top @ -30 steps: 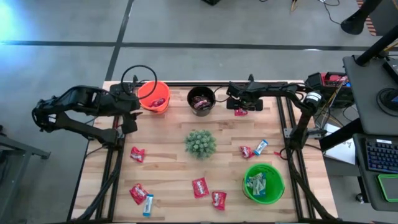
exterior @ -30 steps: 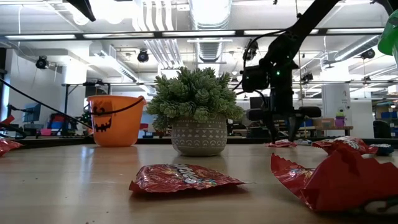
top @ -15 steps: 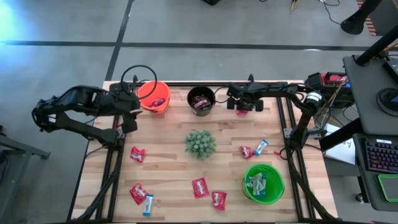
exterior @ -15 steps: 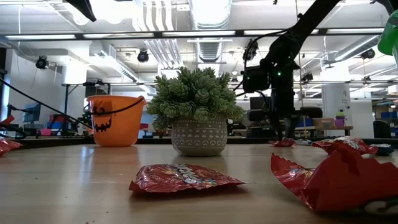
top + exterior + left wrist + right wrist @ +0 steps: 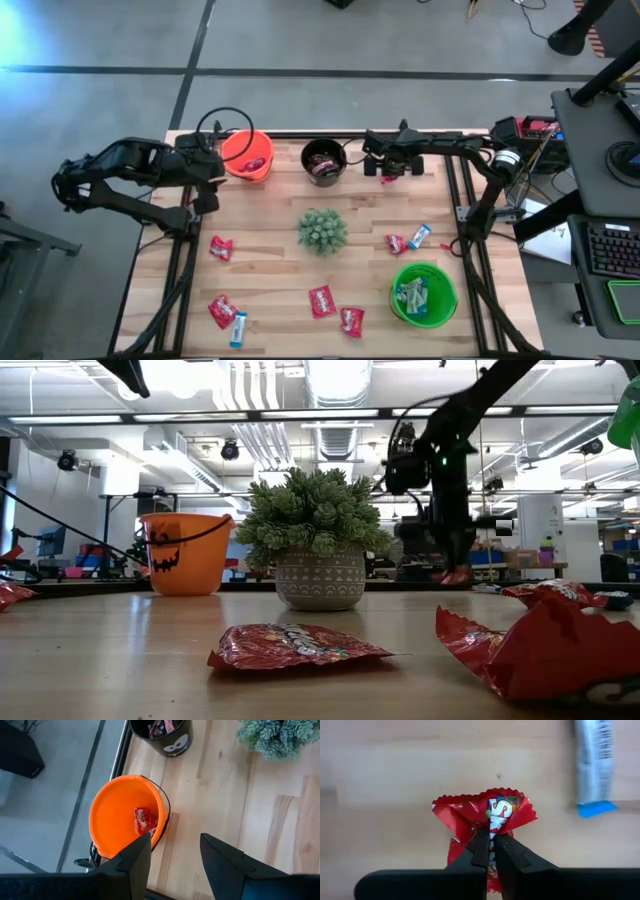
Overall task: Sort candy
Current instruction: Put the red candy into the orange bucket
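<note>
I'm running this from my desk, so here's the view. The wooden table [image 5: 270, 290] sits on a grey floor, and the low camera looks across it into a workshop with ceiling ducts and strip lights. Along the far edge there's an orange bucket [image 5: 247, 155] with 1 red candy inside [image 5: 145, 819], then a black bucket [image 5: 324, 161] holding a few dark wrappers. A green bucket [image 5: 424, 293] sits near the front right, and a potted plant [image 5: 322, 230] is in the middle.

The right gripper [image 5: 492, 851] is just beside the black bucket, fingers pinched tight on a red candy [image 5: 492, 815], crumpling the wrapper between the tips. In the low view that packet hangs just above the table [image 5: 456, 575]. A blue-and-white candy [image 5: 592, 765] lies on the wood below it.

The left gripper [image 5: 172, 857] hovers by the orange bucket, fingers parted, gripping nothing.

Loose red candies and a few blue ones [image 5: 238, 329] are scattered over the front half.
</note>
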Tool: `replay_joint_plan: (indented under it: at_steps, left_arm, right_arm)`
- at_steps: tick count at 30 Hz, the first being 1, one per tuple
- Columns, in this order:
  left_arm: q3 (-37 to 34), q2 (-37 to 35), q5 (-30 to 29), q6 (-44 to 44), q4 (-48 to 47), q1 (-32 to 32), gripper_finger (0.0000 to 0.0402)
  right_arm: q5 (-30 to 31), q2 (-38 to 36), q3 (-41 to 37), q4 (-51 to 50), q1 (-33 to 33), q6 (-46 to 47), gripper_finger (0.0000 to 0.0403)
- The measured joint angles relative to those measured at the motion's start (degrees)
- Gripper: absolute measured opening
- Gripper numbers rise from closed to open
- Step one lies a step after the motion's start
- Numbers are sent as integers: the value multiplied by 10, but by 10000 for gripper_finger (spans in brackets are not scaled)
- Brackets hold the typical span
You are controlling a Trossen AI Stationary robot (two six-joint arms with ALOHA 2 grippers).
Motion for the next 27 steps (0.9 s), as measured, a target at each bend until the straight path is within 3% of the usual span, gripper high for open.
replay_joint_plan:
  at_steps: [5,10,17,27]
  left_arm:
    - [0,-1,25,10,1,0,153]
    - [0,-2,65,9,16,0,153]
    - [0,-12,85,40,111,0,153]
    - [0,-14,109,49,288,0,153]
  right_arm:
    - [5,-45,23,-77,22,-20,9]
    - [5,-110,30,-77,57,-19,9]
    - [10,-174,66,-68,124,-34,9]
    - [24,-167,154,53,197,-154,9]
